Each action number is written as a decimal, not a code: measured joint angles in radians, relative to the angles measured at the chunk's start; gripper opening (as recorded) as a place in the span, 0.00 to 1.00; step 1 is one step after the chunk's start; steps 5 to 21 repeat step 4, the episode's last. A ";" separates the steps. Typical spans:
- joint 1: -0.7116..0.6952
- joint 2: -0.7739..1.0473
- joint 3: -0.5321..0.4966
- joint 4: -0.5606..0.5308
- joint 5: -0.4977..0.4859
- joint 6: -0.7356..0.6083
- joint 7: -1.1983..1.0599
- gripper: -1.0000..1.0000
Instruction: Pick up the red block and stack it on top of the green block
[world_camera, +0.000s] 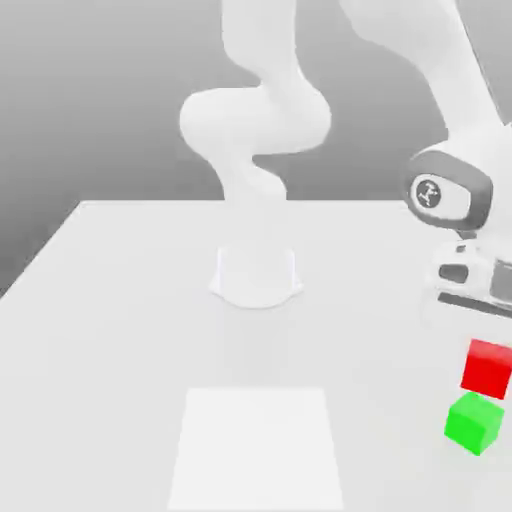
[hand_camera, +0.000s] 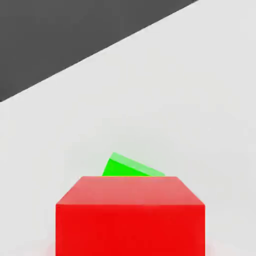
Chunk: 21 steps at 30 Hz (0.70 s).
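Now carrying red toward green.
Whether the gripper's grip is wide or narrow I cannot tell; the red block (world_camera: 488, 367) hangs just beneath the hand, above and slightly off the green block (world_camera: 473, 422) on the table (world_camera: 120, 330). Centre it squarely over green, lower gently, then release.

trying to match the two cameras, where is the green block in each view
Exterior view: the green block sits on the white table at the exterior view's far right, low in the picture, just below the red block.
Hand view: green block peeks out behind the red block.
Shared landmark: the red block.
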 joint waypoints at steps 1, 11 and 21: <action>0.011 0.019 -0.014 0.002 -0.019 0.015 0.014 1.00; 0.011 0.019 -0.014 0.002 -0.019 0.015 0.014 1.00; 0.011 0.019 -0.014 0.002 -0.019 0.015 0.014 1.00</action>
